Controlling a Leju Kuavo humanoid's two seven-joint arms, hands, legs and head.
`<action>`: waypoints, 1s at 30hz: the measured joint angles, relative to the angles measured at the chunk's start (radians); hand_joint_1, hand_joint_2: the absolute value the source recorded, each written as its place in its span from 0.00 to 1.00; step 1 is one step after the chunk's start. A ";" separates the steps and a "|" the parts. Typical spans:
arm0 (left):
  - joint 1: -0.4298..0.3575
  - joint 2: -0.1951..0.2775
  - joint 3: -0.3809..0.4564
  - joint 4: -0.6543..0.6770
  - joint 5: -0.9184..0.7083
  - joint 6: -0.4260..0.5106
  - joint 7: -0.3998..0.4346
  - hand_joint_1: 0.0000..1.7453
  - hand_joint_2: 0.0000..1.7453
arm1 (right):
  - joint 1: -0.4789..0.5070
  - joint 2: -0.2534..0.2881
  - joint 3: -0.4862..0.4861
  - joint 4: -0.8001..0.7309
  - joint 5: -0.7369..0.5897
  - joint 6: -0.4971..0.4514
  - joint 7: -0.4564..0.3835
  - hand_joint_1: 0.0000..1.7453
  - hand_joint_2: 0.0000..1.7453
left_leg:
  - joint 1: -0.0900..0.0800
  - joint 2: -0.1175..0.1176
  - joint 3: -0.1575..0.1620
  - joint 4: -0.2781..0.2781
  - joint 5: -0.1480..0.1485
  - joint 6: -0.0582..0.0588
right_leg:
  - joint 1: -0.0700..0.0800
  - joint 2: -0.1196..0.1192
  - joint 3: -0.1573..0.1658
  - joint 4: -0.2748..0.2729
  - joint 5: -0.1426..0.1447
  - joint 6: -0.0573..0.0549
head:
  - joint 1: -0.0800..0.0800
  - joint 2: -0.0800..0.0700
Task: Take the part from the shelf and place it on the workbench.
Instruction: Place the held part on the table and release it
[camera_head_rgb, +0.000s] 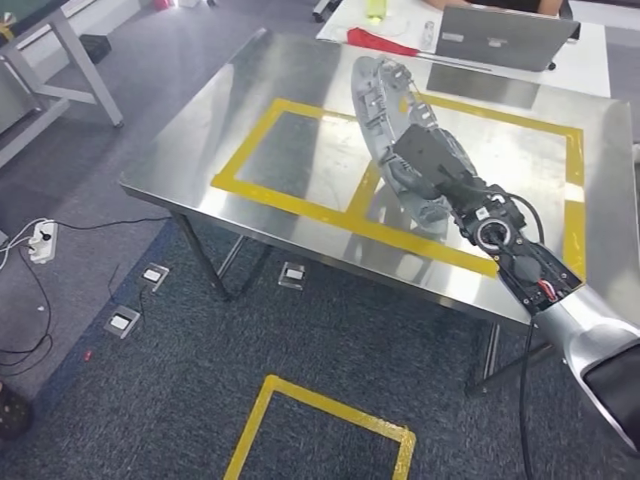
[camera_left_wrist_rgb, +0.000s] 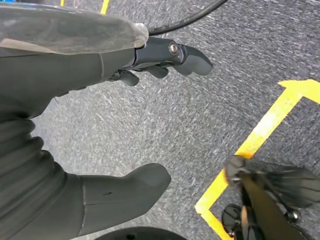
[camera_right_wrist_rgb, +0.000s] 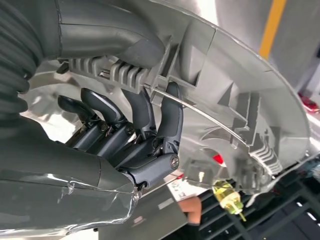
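- The right hand grips the part — a grey, round moulded piece with ribs and clips — held tilted on edge above the steel counter.
- In the right wrist view the dark fingers curl under the part's rim while the thick thumb presses from the other side; whether the part's lower edge touches the counter cannot be told.
- The part hangs over the yellow tape rectangle marked on the counter, about where a tape line divides it in two.
- Beyond the counter stands a white table carrying a grey laptop, a red object and a small clear container; a person sits behind the laptop.
- On the grey carpet in front of the counter lie a yellow tape square, three floor sockets and a white power strip with dark cables.
- The left hand hangs over the carpet — fingers and thumb apart, holding nothing — near a yellow floor line.
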 joint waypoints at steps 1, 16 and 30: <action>0.000 0.000 0.000 0.000 0.000 0.000 0.000 0.00 1.00 | 0.006 -0.006 -0.003 0.000 0.000 -0.001 0.002 1.00 1.00 | 0.001 0.006 -0.033 0.073 -0.028 -0.003 | 0.001 -0.006 0.000 0.000 0.000 -0.001 | -0.003 0.000; -0.004 0.000 0.000 0.000 0.011 0.010 0.008 0.00 1.00 | 0.096 -0.093 -0.081 0.009 0.034 -0.079 0.047 1.00 1.00 | -0.002 0.010 0.110 -0.199 0.095 0.046 | 0.001 -0.010 -0.096 0.238 -0.139 0.048 | 0.016 0.000; -0.004 -0.005 0.000 0.000 0.016 0.015 0.013 0.00 1.00 | 0.144 -0.126 -0.124 0.049 0.033 -0.060 0.047 1.00 1.00 | -0.010 -0.017 0.113 -0.196 0.092 0.050 | 0.001 0.005 0.000 0.002 -0.006 0.031 | 0.007 0.000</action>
